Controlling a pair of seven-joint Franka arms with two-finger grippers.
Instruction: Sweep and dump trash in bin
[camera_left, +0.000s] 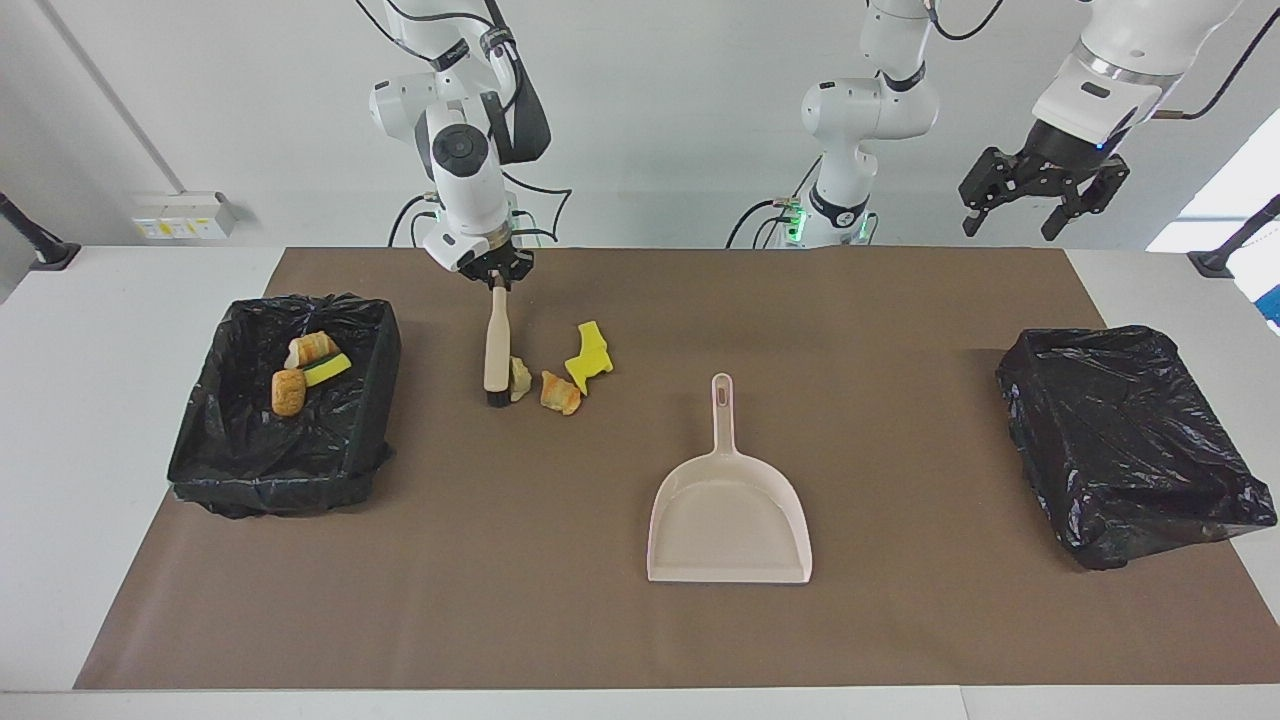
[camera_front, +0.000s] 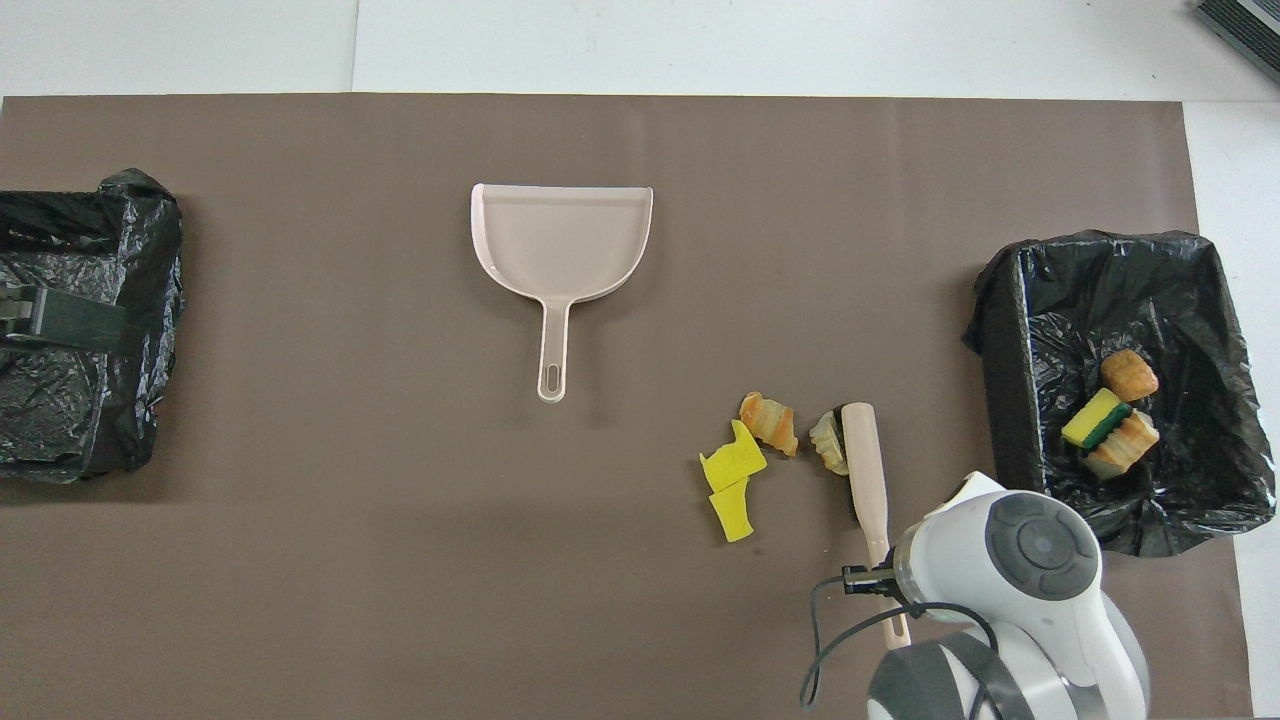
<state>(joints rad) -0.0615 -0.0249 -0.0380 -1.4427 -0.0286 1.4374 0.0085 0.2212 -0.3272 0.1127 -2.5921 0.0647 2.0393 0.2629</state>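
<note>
My right gripper (camera_left: 497, 279) is shut on the handle end of the beige hand brush (camera_left: 494, 345), whose dark bristles rest on the mat. A pale trash lump (camera_left: 519, 377) touches the brush head (camera_front: 858, 430). Beside it lie a tan bread-like lump (camera_left: 559, 392) and two yellow sponge pieces (camera_left: 588, 358). Three more scraps (camera_left: 305, 370) lie in the black-lined bin (camera_left: 372, 395) at the right arm's end. High in the air at its own end of the table, my left gripper (camera_left: 1010, 228) hangs open and empty.
The beige dustpan (camera_left: 728, 520) lies mid-mat, farther from the robots than the loose trash, its handle pointing toward them. A second black-lined bin (camera_left: 1130, 440) stands at the left arm's end. A brown mat (camera_left: 560, 600) covers the table.
</note>
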